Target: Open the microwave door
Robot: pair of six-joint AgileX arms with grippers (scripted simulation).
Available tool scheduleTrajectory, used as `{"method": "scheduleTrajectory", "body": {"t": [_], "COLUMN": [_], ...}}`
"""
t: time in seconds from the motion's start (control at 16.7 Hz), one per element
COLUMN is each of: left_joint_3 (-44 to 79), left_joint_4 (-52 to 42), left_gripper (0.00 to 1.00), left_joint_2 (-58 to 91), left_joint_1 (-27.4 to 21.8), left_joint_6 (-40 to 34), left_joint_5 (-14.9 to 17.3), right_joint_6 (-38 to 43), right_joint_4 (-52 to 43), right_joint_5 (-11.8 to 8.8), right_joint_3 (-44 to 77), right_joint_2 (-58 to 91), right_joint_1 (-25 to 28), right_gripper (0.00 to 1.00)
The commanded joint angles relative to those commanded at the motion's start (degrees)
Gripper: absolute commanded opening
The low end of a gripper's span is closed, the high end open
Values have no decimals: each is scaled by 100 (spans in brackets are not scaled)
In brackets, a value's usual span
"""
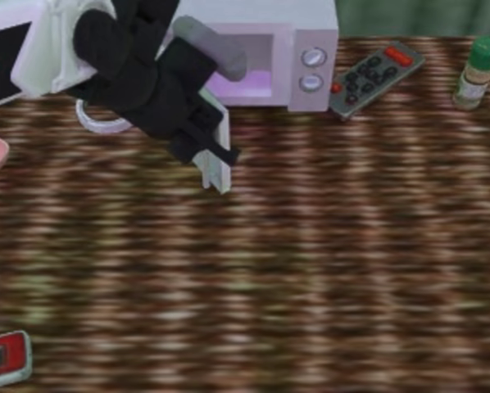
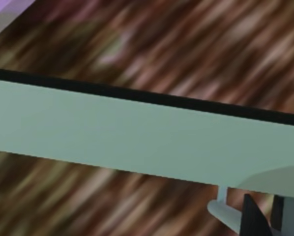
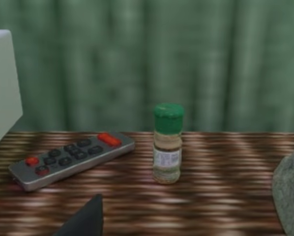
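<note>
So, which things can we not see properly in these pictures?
- Left hand: in the top view the arm covers it at the microwave door; open or shut is unclear.
- Microwave: its left part is hidden by the arm, its back cut by the top edge.
- Right hand: only one dark finger part shows in the right wrist view.
- Red object: cut by the left edge.
- Spice jar: label too small.

Pale lavender microwave (image 1: 298, 49), grey red-buttoned remote (image 1: 376, 76), green-capped jar (image 1: 478, 72)
</note>
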Motion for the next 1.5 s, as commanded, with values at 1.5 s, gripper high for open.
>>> {"method": "scheduleTrajectory", "body": {"t": [1.5], "left_joint_3": [-24], "left_joint_4": [-20], "left_gripper": [0], "left_joint_2": [-9], "left_joint_1": [9], "left_joint_6": [69], "left_joint_5": [72], "right_joint_6": [0], "right_joint_4": [0], "right_joint_5": [0], "right_joint_3": [0], "right_joint_2": [0], "right_joint_1": [0], "right_gripper": [100]}}
